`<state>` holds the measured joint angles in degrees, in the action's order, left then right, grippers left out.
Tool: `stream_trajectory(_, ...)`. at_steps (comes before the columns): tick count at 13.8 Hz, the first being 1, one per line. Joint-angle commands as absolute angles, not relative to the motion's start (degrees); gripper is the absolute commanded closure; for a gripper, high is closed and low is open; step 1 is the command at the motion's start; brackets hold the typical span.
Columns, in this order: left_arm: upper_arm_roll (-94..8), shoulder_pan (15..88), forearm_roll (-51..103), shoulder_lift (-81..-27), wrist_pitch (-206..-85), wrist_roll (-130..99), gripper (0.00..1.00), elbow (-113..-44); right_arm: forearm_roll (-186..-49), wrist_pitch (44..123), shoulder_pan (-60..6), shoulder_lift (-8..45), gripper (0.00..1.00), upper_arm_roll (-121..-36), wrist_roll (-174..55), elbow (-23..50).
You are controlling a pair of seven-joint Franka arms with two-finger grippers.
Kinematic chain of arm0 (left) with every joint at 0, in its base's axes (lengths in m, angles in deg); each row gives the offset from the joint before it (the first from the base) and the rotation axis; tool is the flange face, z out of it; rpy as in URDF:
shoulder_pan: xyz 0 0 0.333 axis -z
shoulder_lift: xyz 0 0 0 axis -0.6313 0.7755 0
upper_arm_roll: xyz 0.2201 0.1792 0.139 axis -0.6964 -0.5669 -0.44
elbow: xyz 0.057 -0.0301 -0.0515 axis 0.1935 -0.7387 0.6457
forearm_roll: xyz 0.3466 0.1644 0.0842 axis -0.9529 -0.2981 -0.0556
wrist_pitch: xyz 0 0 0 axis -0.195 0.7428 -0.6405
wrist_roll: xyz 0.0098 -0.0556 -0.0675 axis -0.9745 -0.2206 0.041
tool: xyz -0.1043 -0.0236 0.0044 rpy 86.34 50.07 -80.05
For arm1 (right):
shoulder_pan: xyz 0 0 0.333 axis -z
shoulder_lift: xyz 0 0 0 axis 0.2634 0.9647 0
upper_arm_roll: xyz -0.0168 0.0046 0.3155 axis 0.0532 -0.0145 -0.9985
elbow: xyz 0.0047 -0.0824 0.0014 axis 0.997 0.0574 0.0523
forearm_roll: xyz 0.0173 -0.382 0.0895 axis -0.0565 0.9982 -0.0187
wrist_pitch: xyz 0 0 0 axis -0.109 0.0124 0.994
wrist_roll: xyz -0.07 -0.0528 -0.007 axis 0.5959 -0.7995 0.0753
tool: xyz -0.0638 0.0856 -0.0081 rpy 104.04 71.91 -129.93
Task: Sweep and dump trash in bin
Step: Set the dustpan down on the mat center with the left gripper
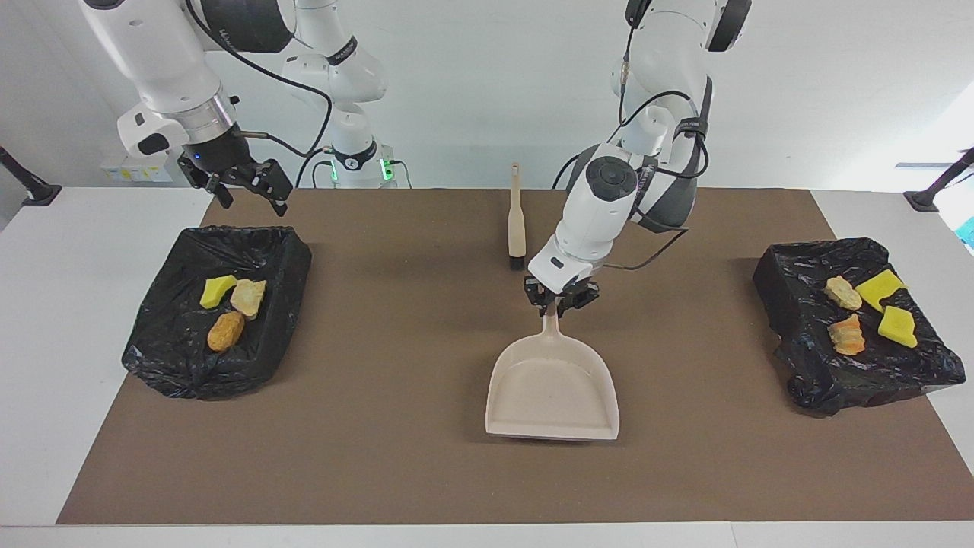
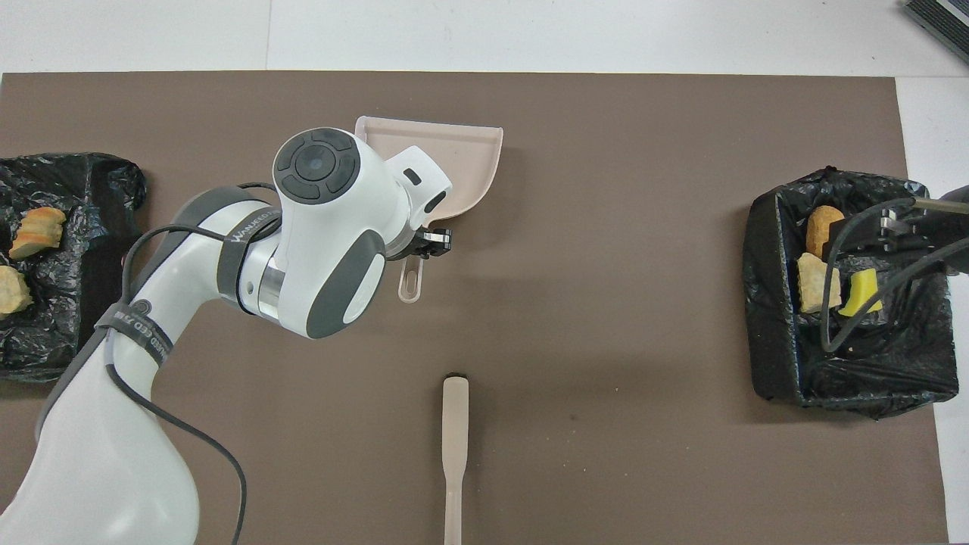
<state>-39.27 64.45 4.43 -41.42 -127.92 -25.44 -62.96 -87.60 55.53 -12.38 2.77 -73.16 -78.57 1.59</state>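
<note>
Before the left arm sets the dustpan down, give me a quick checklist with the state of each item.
1. Left gripper shut on dustpan handle: ok.
2. Dustpan empty: ok.
3. Mat free of trash: ok.
4. Trash in both bins, three pieces and four: ok.
5. Brush lying apart from the dustpan, nearer the robots: ok.
6. Right gripper open, waiting over the bin's edge: ok.

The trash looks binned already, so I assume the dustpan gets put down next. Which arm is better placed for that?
Probably the left: the left gripper is shut on the dustpan handle. The right gripper waits open over a bin.
</note>
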Motion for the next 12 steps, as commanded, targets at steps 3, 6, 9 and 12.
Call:
stream_trajectory(3, -40.35, 68.68, 5.05, -37.8, -131.04, -29.79, 1.0, -61.54, -88.55, 54.85, -12.19, 2.37, 0.0, -73.22, -79.61, 1.47)
stream_trajectory(6, -40.35, 69.03, 4.61, -36.65, -134.21, -30.94, 1.0, -61.98, -88.55, 54.76, -12.19, 2.37, 0.0, -73.22, -79.61, 1.47)
stream_trajectory(9, -40.35, 68.42, 4.61, -36.65, -133.95, -30.86, 0.76, -62.16, -88.55, 54.84, -12.19, 2.37, 0.0, -73.22, -79.61, 1.47)
stream_trajectory(12, -40.35, 68.59, 4.61, -36.91, -134.47, -30.15, 0.0, -62.24, -88.55, 54.76, -12.19, 2.37, 0.0, -73.22, -79.61, 1.47)
